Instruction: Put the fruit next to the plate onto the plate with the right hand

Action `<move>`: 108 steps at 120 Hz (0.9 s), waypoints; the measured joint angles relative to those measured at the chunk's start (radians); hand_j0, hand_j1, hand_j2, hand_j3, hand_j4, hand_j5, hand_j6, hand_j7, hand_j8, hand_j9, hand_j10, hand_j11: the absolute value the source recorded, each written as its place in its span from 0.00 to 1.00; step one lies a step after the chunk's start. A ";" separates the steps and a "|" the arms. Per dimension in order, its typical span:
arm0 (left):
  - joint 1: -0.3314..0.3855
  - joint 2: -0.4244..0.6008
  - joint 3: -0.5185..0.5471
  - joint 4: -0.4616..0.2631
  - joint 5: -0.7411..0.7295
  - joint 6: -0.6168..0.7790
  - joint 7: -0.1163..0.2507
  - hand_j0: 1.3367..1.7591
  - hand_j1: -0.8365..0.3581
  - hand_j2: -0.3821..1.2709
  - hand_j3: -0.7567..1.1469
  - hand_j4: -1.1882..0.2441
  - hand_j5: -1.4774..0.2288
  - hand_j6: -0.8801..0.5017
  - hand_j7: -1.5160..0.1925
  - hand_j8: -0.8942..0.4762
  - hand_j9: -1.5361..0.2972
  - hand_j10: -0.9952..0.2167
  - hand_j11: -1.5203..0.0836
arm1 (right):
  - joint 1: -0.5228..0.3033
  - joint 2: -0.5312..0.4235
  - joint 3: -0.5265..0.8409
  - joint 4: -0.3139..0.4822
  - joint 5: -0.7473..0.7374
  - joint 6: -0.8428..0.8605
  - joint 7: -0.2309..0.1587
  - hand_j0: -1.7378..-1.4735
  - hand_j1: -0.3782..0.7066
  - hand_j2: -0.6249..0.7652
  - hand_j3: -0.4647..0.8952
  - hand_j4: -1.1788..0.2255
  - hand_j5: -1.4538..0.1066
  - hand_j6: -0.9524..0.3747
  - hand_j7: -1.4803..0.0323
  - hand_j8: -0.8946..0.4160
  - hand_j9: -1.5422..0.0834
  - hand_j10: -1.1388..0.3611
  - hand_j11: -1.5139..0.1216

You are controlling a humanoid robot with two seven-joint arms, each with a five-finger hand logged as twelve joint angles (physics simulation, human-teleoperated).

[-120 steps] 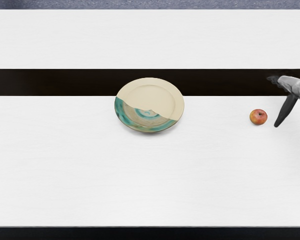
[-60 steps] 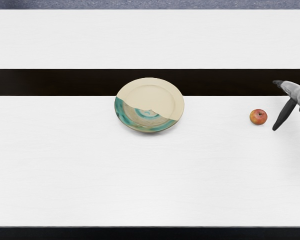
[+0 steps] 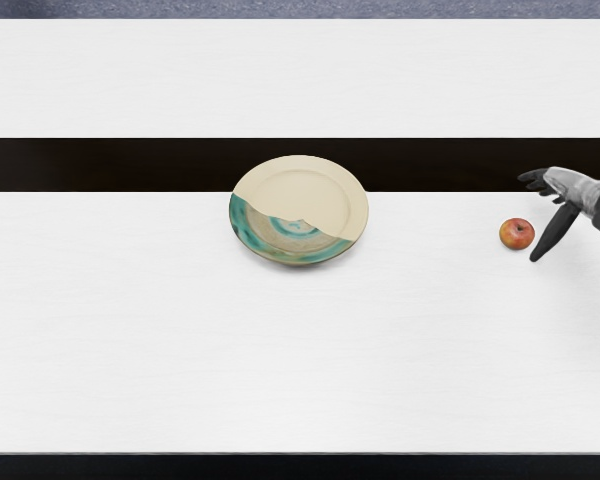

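- Right robot hand (image 3: pixel 565 195) reaches in from the right edge with its fingers spread wide and nothing held. One long dark finger (image 3: pixel 554 232) slants down toward the worktop (image 3: pixel 280 350).
- The apple (image 3: pixel 517 234), small and red-yellow, sits on the worktop well out from the plate (image 3: pixel 300 180) on the right arm's side. It's about level with the plate's middle, and nothing is touching it.
- The hand is farther from the plate than the fruit is. It's just beside the apple but apart from it, with a sliver of white worktop showing between that lowered finger and the skin.
- The plate is bare, so I'd call this the reach, with the grasp not yet made.
- To do it well, I'd say keep the fingers open until the apple sits between thumb and fingers.
- Come down over it rather than sweeping in sideways. A round fruit nudged by that low finger will likely roll away.
- Close round the widest part, thumb opposite the fingers, snug enough that it can't squirt out.
- Lift straight up before heading for the plate. The rim looks raised, so the carry wants to clear it rather than clip it.
- Aim for the plate's centre, where the teal rings dip, and go down low before letting go. Released from a height, it could bounce or roll over the edge.
- No sign of the left arm anywhere in view.
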 joint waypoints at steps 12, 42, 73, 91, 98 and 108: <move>0.002 0.000 0.000 0.000 0.000 0.000 0.000 0.76 0.99 0.23 0.40 0.82 0.86 0.63 0.88 0.65 0.83 0.82 0.94 | -0.002 0.002 0.002 0.017 0.000 0.001 0.000 0.30 0.20 0.43 0.34 0.72 0.80 0.59 0.84 0.56 0.82 0.65 0.80; 0.004 0.000 0.000 0.001 0.000 0.000 0.000 0.76 0.99 0.23 0.40 0.82 0.86 0.63 0.88 0.65 0.83 0.82 0.94 | -0.007 -0.008 0.003 0.075 0.000 0.003 0.000 0.30 0.31 0.42 0.34 0.66 0.72 0.52 0.76 0.48 0.75 0.59 0.72; 0.004 0.000 0.001 0.002 0.000 0.000 0.000 0.76 0.99 0.23 0.40 0.82 0.86 0.63 0.88 0.65 0.83 0.82 0.94 | -0.023 -0.013 0.002 0.095 -0.003 -0.055 0.012 0.30 0.39 0.41 0.34 0.60 0.66 0.47 0.70 0.43 0.69 0.54 0.67; 0.004 0.000 0.001 0.002 0.000 0.000 0.000 0.76 0.99 0.23 0.40 0.82 0.86 0.63 0.88 0.65 0.83 0.82 0.94 | -0.044 -0.016 -0.001 0.119 -0.009 -0.129 0.031 0.30 0.40 0.40 0.34 0.60 0.65 0.46 0.69 0.42 0.68 0.53 0.66; 0.004 0.000 0.001 0.002 0.000 0.000 0.000 0.76 0.99 0.23 0.40 0.82 0.86 0.63 0.88 0.65 0.83 0.82 0.94 | -0.047 -0.022 -0.004 0.133 -0.010 -0.136 0.037 0.30 0.41 0.40 0.34 0.59 0.64 0.45 0.68 0.42 0.67 0.53 0.65; 0.005 0.000 0.001 0.002 0.000 0.000 0.000 0.76 0.99 0.23 0.40 0.82 0.86 0.63 0.88 0.65 0.83 0.82 0.94 | -0.049 -0.029 -0.008 0.148 -0.011 -0.129 0.042 0.30 0.44 0.40 0.34 0.57 0.62 0.43 0.66 0.39 0.65 0.51 0.63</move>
